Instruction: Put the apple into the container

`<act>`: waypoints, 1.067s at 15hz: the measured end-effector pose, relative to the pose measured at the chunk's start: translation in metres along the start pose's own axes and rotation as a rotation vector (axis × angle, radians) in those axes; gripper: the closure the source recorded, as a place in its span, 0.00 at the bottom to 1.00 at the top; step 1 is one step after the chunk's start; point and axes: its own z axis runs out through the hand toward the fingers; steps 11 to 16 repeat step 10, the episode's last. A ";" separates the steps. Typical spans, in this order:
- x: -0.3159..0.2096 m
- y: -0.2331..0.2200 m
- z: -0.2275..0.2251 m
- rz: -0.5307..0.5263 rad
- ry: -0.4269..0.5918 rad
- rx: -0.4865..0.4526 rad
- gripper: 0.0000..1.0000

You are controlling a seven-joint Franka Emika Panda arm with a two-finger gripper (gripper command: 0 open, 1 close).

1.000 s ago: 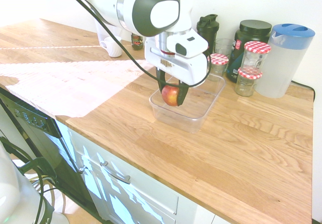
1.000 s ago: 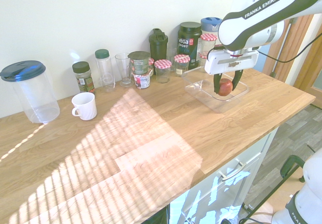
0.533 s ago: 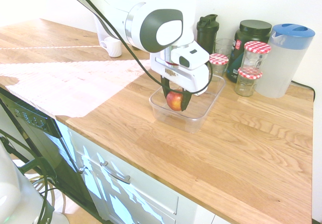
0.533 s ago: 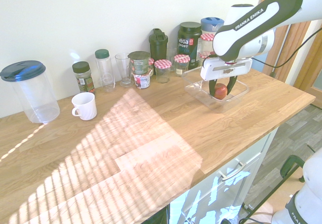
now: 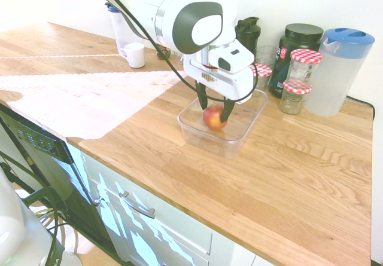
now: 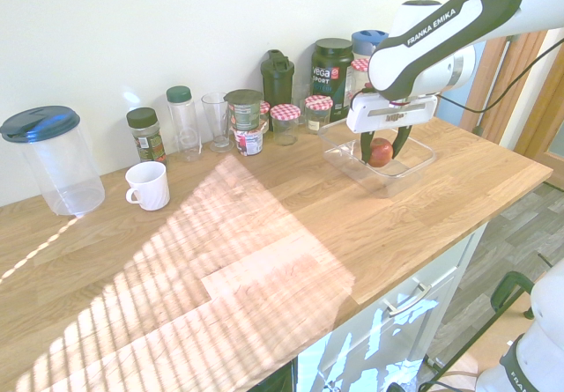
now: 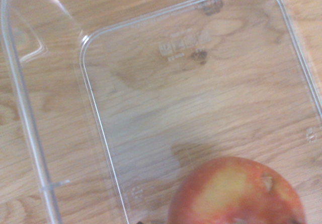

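Since the apple (image 5: 212, 117) sits low inside the tub (image 5: 192, 134), seemingly on its floor, with the gripper (image 5: 214, 112) fingers spread either side of it, the placing looks done, leaving only the arm's withdrawal.

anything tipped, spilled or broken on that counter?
Nothing stands out. The apple sits inside the container between the pincer fingers; the jars, pitcher and mug stand upright, with no spill on the counter.

The fingers (image 5: 215, 109) spread, leaving the apple (image 5: 212, 117) (now lower) in the container (image 5: 230, 141).
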 end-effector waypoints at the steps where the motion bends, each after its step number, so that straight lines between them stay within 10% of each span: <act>1: 0.001 -0.003 -0.004 -0.002 0.003 0.003 0.00; 5: -0.003 -0.016 -0.016 -0.011 0.001 0.003 0.00; 10: -0.086 -0.054 -0.139 -0.231 -0.072 -0.037 0.00; 16: -0.086 -0.054 -0.139 -0.231 -0.072 -0.037 0.00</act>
